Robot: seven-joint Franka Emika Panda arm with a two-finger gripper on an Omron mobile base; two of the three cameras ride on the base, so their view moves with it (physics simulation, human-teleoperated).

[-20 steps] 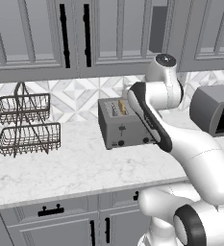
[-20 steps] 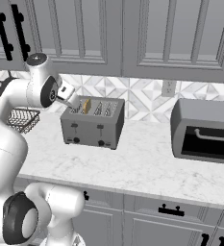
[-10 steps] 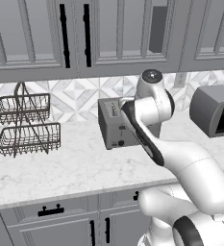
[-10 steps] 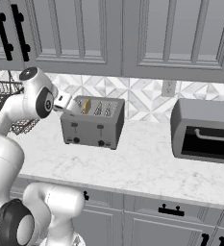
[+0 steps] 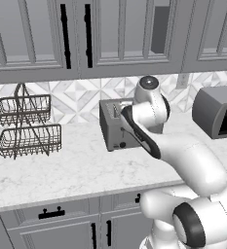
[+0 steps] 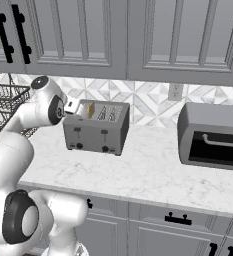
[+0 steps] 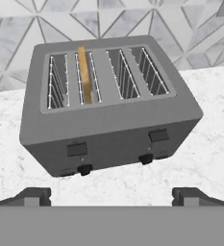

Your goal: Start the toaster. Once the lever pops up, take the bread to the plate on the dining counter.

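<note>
The boxy grey metal four-slot toaster [image 7: 111, 103] stands on the white marble-look surface [image 6: 153, 172] with open stone on all sides: a broad bare strip runs from its front down to the surface's front edge, and a narrower gap separates its back from the grey-and-white triangle-tiled backsplash [image 6: 148, 102]. The thin slice of bread with its tan-yellow crust [image 7: 84, 74] sits upright in the second slot from the left in the hand view — near the arm's end of the toaster in the right base view, where its top edge pokes just above the slot [image 6: 90, 109]. Two small black levers and two round black knobs sit on the toaster's front face. The fingers [image 7: 111, 196] are spread as wide as they go and hold nothing; the two dark tips hang apart in front of and above the toaster, clear of it. To the left, well apart from the toaster, a two-tier dark wire basket rack [image 5: 27, 126] stands on the surface; to the right, with clear stone between, sits a larger dark grey oven-like appliance [image 6: 213, 136]. Grey panelled upper cabinets with black handles [image 5: 90, 36] hang overhead, leaving room above the toaster's slots — the white arm's wrist and forearm [image 5: 149, 112] cover the toaster's right part in the left base view.
</note>
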